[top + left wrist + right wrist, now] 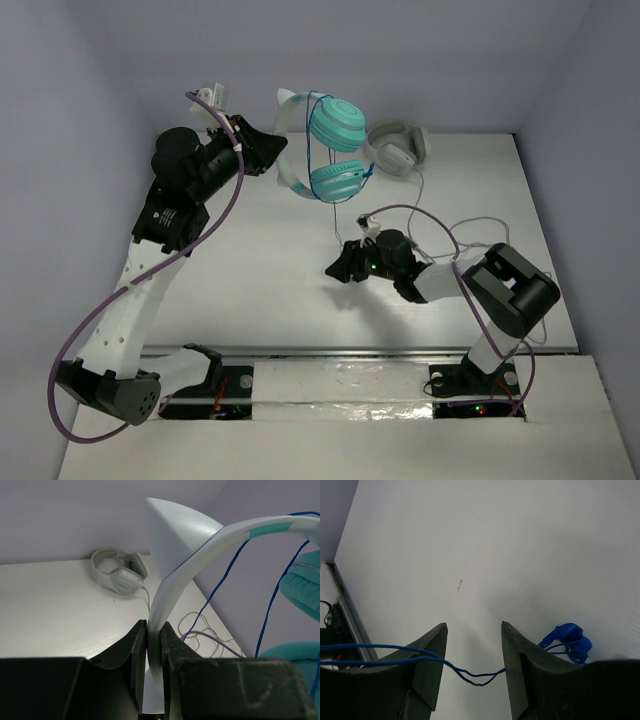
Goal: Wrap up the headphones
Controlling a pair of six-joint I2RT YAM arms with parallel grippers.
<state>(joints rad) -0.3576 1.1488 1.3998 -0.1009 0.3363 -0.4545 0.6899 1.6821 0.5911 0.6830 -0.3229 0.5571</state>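
The headphones, with teal ear cups (338, 122) and a pale headband (290, 165), hang in the air above the back of the table. My left gripper (272, 150) is shut on the headband (172, 580), whose band is pinched between the jaws (153, 630). The thin blue cable (322, 150) loops around the cups and hangs down toward my right gripper (342, 268). The right gripper (472, 626) is open low over the table. Two strands of the blue cable (475, 672) run across the gap between its jaws, and the blue plug (567, 635) lies beside its right finger.
Larger grey-white headphones (398, 148) lie at the back of the table, also in the left wrist view (120, 572). Their grey cable (450, 225) curls on the table by the right arm. Walls close in at the back and both sides.
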